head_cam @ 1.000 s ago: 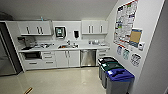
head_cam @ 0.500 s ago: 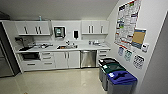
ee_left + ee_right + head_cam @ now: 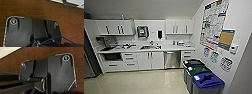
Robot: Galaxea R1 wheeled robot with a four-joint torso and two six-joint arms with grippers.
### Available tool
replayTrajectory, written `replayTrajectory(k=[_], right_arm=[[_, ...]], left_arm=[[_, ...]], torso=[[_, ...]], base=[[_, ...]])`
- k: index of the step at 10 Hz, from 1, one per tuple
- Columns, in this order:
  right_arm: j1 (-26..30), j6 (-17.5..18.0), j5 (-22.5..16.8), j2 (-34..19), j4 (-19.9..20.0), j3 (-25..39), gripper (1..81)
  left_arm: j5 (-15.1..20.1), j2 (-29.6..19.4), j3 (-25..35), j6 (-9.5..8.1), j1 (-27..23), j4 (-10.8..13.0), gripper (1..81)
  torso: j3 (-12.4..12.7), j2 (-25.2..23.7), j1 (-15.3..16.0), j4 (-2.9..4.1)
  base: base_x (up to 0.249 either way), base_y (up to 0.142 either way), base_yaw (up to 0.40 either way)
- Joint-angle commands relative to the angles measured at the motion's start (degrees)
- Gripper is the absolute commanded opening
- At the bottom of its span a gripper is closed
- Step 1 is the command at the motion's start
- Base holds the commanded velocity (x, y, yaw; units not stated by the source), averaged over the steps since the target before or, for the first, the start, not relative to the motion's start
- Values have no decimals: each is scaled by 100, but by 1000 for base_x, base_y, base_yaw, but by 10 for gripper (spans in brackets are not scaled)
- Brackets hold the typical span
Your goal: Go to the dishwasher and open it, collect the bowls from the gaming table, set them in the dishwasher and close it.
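Approaching remains the step in hand, by my judgement: tiled floor (image 3: 146, 82) separates robot from kitchenette. Near right stand three recycling bins (image 3: 201, 77). Beyond, under the white counter (image 3: 146, 48), the dishwasher (image 3: 172, 59) sits shut, handle uppermost. Opening calls for closing that gap first. Both wrist views show a brown wood-grain surface; claw state cannot be told.
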Motion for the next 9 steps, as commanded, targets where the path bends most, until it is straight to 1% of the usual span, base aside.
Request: replayTrajectory(k=[1, 9], right_arm=[[302, 4, -288, -64, -4, 53, 811], [293, 4, -288, -73, -12, 53, 811]], left_arm=[[208, -58, 97, 6, -330, 88, 811], [208, -67, 97, 6, -322, 88, 811]], torso=[[0, 0, 0, 0], [0, 0, 0, 0]], base=[[157, 0, 0], [157, 0, 0]])
